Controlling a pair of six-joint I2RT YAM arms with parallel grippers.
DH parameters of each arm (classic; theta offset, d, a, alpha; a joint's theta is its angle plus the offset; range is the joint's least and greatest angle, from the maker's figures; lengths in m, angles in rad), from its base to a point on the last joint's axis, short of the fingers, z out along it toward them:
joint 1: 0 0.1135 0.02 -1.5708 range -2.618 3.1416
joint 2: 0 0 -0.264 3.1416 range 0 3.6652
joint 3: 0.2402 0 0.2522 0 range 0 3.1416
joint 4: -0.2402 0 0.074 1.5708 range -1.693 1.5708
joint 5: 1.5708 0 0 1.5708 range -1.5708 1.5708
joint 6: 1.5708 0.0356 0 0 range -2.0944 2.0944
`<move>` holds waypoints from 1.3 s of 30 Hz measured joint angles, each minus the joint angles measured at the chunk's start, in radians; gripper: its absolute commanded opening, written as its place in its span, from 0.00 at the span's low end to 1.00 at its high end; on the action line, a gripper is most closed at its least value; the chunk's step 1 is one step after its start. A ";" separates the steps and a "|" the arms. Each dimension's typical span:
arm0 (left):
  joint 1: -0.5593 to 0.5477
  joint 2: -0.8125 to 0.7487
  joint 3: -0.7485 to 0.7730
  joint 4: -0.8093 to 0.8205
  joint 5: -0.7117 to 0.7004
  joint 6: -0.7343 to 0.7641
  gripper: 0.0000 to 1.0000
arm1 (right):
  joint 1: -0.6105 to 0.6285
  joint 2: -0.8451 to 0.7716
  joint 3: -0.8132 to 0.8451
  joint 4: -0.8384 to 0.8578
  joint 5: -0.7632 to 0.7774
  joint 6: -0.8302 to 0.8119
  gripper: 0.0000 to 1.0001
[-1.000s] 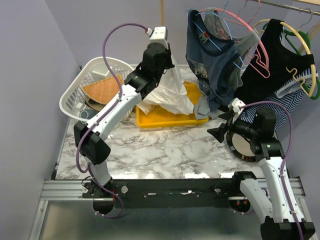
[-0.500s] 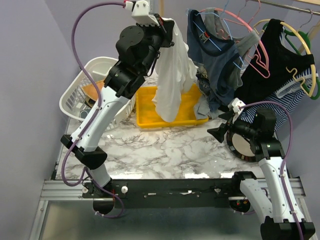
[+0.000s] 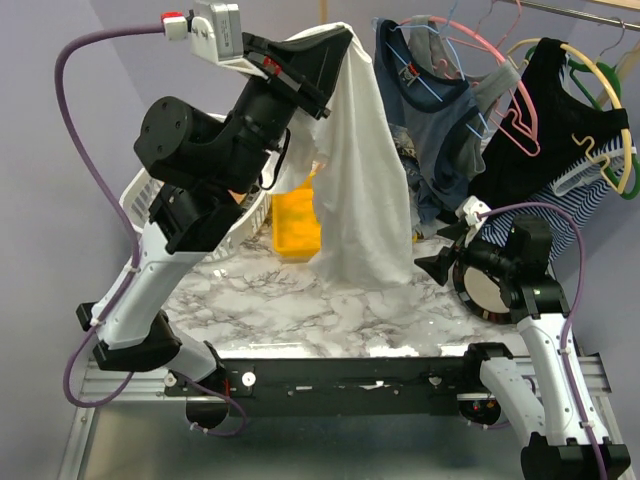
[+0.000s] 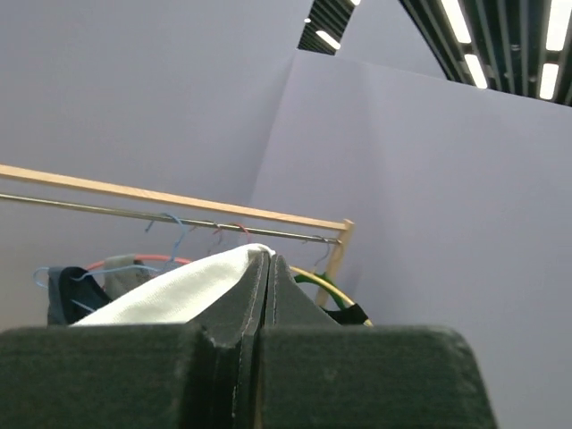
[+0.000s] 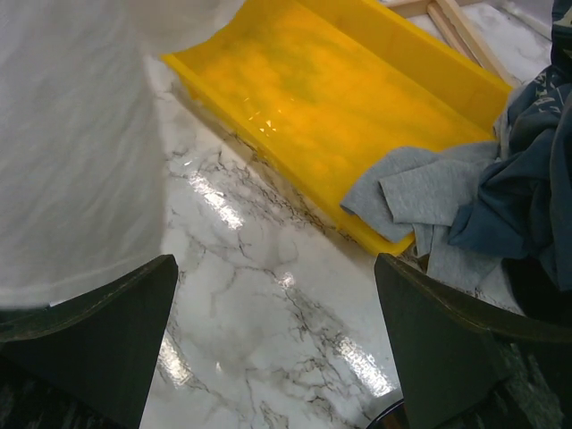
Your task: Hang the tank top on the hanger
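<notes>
**A:** How do the jaws of the left gripper [image 3: 335,50] stand?

**B:** Pressed flat together, with a fold of the tank top [image 3: 360,170] pinched between the black fingers. In the wrist view the off-white cloth comes out beside the closed tips [image 4: 268,268].

**A:** And the rest of the garment?

**B:** It hangs from that pinch, high over the table, as a long, soft, thin drape. Its lower hem falls in front of the yellow tray [image 3: 295,215], just above the marble-patterned table [image 3: 300,310].

**A:** The right gripper [image 3: 445,250]?

**B:** Spread wide and holding nothing. It sits low at the right, with glossy tabletop between its wedge-shaped fingers. The tank top's smooth edge [image 5: 71,134] fills the left of its view, and the tray's shiny plastic floor [image 5: 304,98] lies beyond.

**A:** Where is the hanger?

**B:** The hanger [image 3: 522,125] seems to be the slim pink wire one on the rail, between the blue-grey printed shirt [image 3: 430,110] and the black top [image 3: 550,120]. Its outline is hard to trace among the other hangers there.

**A:** Anything at the left?

**B:** A white slatted laundry basket [image 3: 140,200], behind the left arm.
</notes>
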 measured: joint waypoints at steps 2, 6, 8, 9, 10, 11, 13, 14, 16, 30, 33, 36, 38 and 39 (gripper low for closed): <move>-0.018 -0.044 -0.071 0.021 0.016 -0.009 0.00 | 0.000 0.000 0.000 0.000 0.003 -0.001 1.00; -0.038 -0.191 -0.357 0.070 0.049 -0.053 0.00 | 0.000 0.000 0.000 -0.001 0.018 -0.008 1.00; -0.041 -0.265 -0.540 0.097 0.050 -0.086 0.00 | 0.000 0.000 0.000 -0.001 0.026 -0.016 1.00; -0.041 -0.296 -0.615 0.106 0.048 -0.097 0.00 | 0.000 0.000 0.000 -0.002 0.027 -0.019 1.00; -0.041 -0.333 -0.720 0.115 0.042 -0.117 0.00 | 0.000 0.000 0.000 -0.003 0.033 -0.027 1.00; -0.042 -0.375 -0.847 0.143 0.033 -0.141 0.00 | 0.000 0.000 0.000 -0.003 0.035 -0.030 1.00; -0.042 -0.424 -1.036 0.151 0.007 -0.182 0.00 | 0.000 0.002 0.000 -0.010 0.037 -0.043 1.00; -0.042 -0.437 -1.143 0.172 -0.005 -0.201 0.07 | 0.000 0.003 0.000 -0.017 0.034 -0.057 1.00; -0.042 -0.439 -1.306 0.182 -0.029 -0.228 0.50 | 0.000 0.021 0.000 -0.043 0.002 -0.091 1.00; -0.039 -0.704 -1.635 0.039 -0.202 -0.217 0.99 | 0.159 0.324 0.125 -0.747 -0.348 -1.011 0.98; -0.035 -0.843 -1.714 0.015 -0.213 -0.263 0.99 | 0.353 0.360 0.135 -0.740 -0.301 -1.034 0.97; -0.034 -0.939 -1.804 -0.010 -0.208 -0.346 0.99 | 0.568 0.382 0.132 -0.663 -0.204 -0.986 0.96; -0.034 -0.979 -1.868 -0.027 -0.186 -0.422 0.97 | 0.665 0.404 0.131 -0.599 -0.146 -0.945 0.92; -0.034 -1.005 -1.909 -0.047 -0.173 -0.467 0.97 | 0.703 0.428 0.134 -0.558 -0.116 -0.925 0.91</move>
